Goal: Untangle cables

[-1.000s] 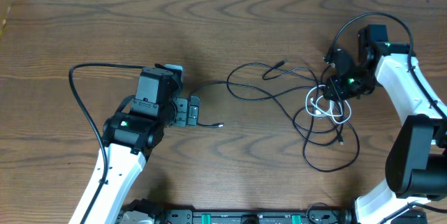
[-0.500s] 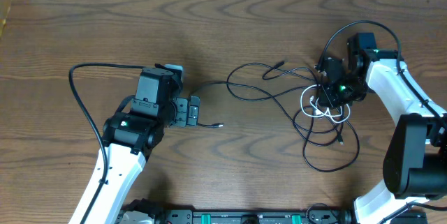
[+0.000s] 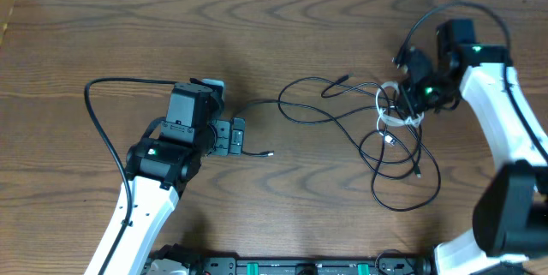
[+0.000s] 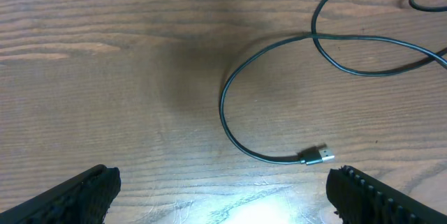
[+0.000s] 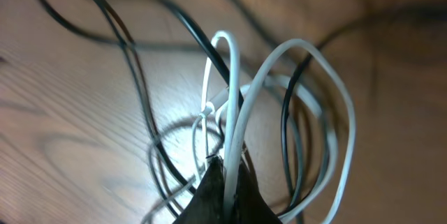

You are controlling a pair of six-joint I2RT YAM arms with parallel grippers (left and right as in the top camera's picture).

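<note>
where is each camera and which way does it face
Overhead: above the table, facing straight down; shows left arm, right arm, black cable, white cable.
Left wrist: on the left arm, facing down at the black cable's plug; open jaws at bottom corners.
Right wrist: on the right arm, looking along shut jaws pinching the white cable.
Shared by overhead and left wrist: that plug.

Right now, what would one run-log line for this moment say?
right gripper: shut on loop of thin white cable | left gripper: open, empty, near plug end of thin black cable | cables: tangled on brown wooden table
</note>
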